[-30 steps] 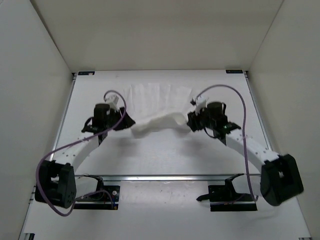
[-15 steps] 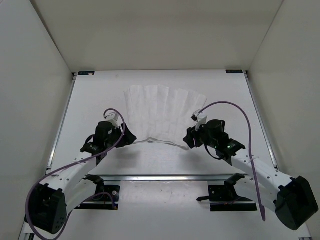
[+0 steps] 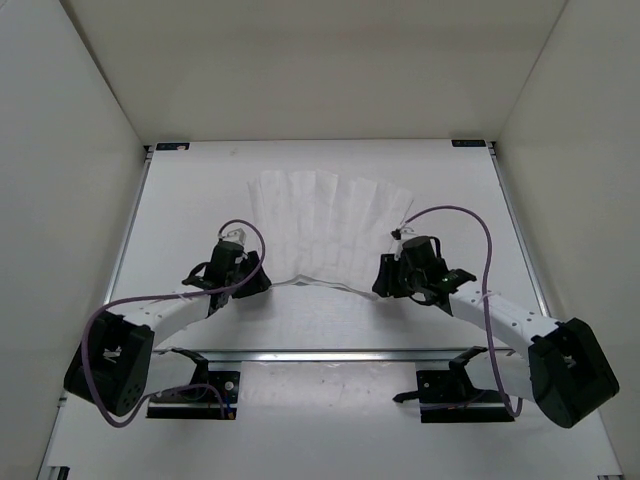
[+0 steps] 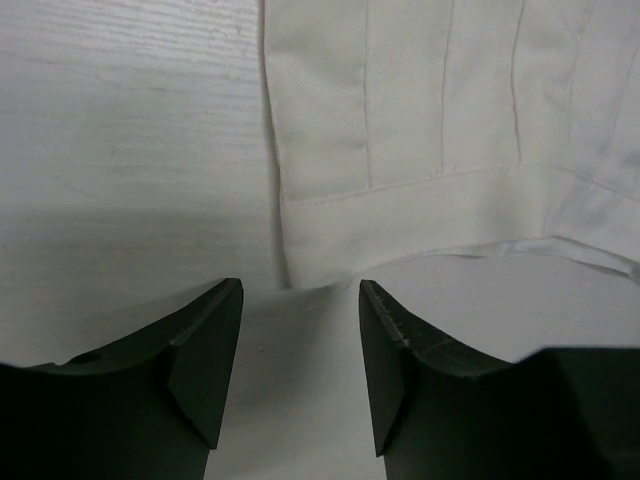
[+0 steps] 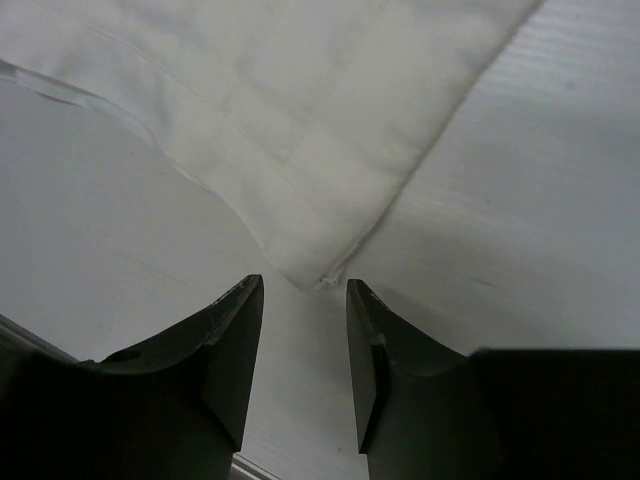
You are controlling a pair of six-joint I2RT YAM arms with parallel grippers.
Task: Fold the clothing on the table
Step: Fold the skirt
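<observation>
White pleated fabric garment [image 3: 325,225] flat on white tabletop [image 3: 180,200]; hem corners just ahead of left pincer [image 4: 300,300] and right pincer [image 5: 303,295], both parted, empty.

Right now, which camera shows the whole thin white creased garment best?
The top external view: the whole thin white creased garment lies spread on the white table. The left wrist view shows only its near-left hemmed corner, the right wrist view only its near-right corner.

clothing [image 3: 325,228] on table [image 3: 180,200], left claw [image 4: 300,300] at near-left corner, right claw [image 5: 305,290] near-right
</observation>
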